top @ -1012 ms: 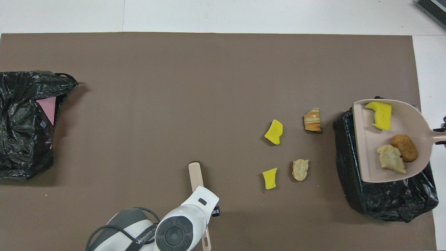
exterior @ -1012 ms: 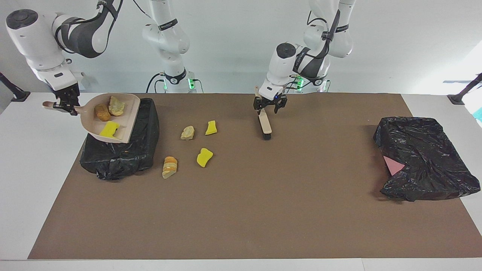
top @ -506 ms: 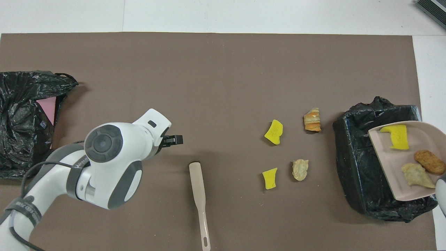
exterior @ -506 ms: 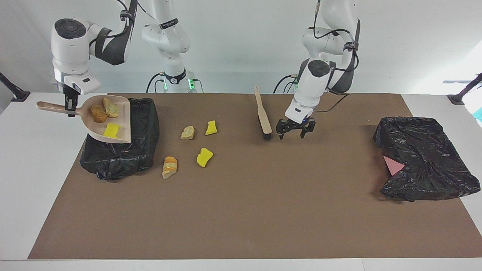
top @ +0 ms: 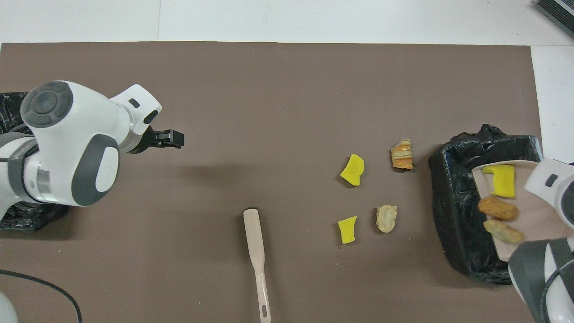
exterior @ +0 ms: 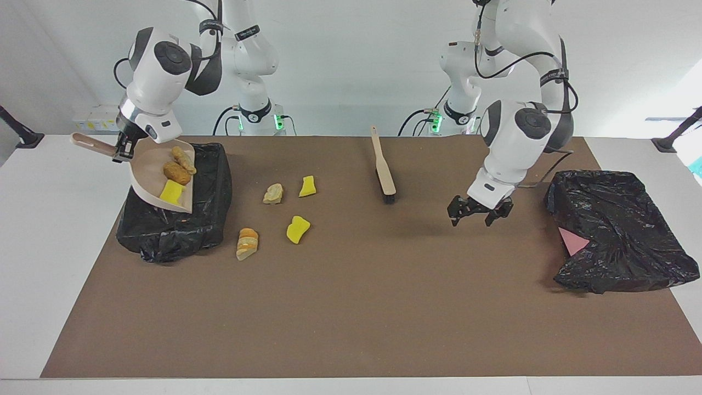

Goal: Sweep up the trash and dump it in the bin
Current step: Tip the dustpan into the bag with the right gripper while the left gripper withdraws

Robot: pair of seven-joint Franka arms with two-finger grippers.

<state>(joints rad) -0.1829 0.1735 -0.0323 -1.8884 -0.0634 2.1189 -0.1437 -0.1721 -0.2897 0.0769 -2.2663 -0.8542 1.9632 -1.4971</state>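
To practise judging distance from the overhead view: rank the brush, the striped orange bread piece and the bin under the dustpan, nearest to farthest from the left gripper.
Measured from the left gripper, up over the bare mat:
1. Brush, lying mid-table, nearer the robots.
2. Striped orange bread piece, beside the bin.
3. Bin under the dustpan, at the right arm's end.

A beige brush (top: 256, 251) lies flat on the brown mat (top: 269, 89) — four scraps sit toward the right arm's end from it, two yellow (top: 353, 169), two tan (top: 386, 218). Past them a dustpan (top: 533, 215) tilts over a black-lined bin (top: 453, 202), carrying three more pieces (top: 497, 207).
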